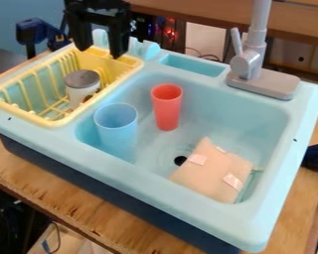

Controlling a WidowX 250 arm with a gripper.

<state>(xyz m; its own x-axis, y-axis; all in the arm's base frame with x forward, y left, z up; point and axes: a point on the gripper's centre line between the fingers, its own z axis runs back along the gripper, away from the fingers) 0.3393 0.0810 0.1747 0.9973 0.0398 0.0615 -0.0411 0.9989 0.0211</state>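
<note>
Camera view is showing the black gripper [101, 51] hanging above the far edge of the yellow dish rack [129, 60], its fingers standing apart with nothing between them. Inside the rack, a pale can [79, 95] with a grey lid [81, 78] is standing roughly upright close to the wires. It is looking rigid, so it should be keeping its shape under a firm squeeze; its weight is depending on what it is holding, which is not showing. Its smooth, round wall may be turning or slipping, so the best hold is seeming to be high across the sides, just below the lid, with the fingers going down clear of the rack's wires. Beside the rack, in the pale blue sink [271, 218], a blue cup [117, 130] is standing with its mouth up, and a red cup [167, 108] is standing farther from the rack. Both are looking like light, thin-walled plastic, so a gentle pinch across the upper body or over one rim should be serving, while a hard squeeze could be bending them. Farthest from the rack, a peach packet [211, 171] is lying tilted, looking soft and likely yielding; gathering it across its narrower upper end is seeming surest.
</note>
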